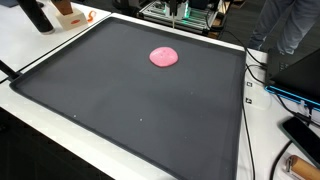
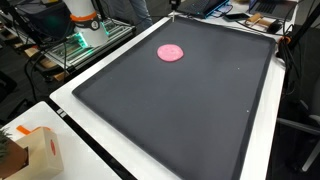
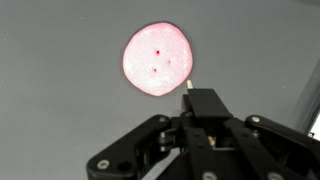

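Note:
A flat pink round disc (image 1: 164, 57) (image 2: 171, 52) lies on a large black mat (image 1: 120, 115) (image 2: 200, 115), towards its far side. The wrist view looks down on the disc (image 3: 158, 58), which has three small dark red dots on it. My gripper (image 3: 200, 100) comes in from the bottom of that view, just below and right of the disc and above the mat. Its two fingers are held slightly apart by something between them. A tiny pale tip (image 3: 187, 86) shows at the fingertips; it is the end of a thin pale stick. The gripper itself shows at the top of both exterior views.
The mat has a raised rim and lies on a white table (image 1: 40, 120). A cardboard box (image 2: 35, 150) stands on a separate white surface next to the table. Cables (image 1: 262, 80) and a dark device (image 1: 305, 135) lie beside the mat. The white and orange robot base (image 2: 85, 20) stands behind it.

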Robot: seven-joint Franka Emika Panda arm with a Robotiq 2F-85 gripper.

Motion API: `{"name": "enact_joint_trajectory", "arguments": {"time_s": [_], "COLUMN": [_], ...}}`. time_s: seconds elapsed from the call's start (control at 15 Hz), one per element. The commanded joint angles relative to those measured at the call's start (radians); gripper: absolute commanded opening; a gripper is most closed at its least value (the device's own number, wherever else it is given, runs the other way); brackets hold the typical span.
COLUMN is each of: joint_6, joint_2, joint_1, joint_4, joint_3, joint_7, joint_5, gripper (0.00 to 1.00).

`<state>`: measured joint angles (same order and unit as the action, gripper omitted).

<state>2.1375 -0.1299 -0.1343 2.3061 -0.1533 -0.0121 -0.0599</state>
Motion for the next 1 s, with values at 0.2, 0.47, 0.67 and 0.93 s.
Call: {"name": "enact_joint_trajectory", "arguments": {"time_s": [0.2,0.47,0.67,0.93], "joint_6": [-0.108,-0.098,-0.1,-0.1], "joint_2": [-0.017,-0.005,-0.005,-0.005], "joint_1": [-0.018,-0.018,-0.019,-0.019], "joint_4": [-0.046,-0.056,-0.057,-0.057], "joint_3": [-0.016,-0.014,-0.015,-0.015], "joint_7": [0.045,0.024,0.027,0.027], "joint_5": [0.022,0.006,0.007,0.007], "gripper": [0.03,0.13,0.13,0.13]}}
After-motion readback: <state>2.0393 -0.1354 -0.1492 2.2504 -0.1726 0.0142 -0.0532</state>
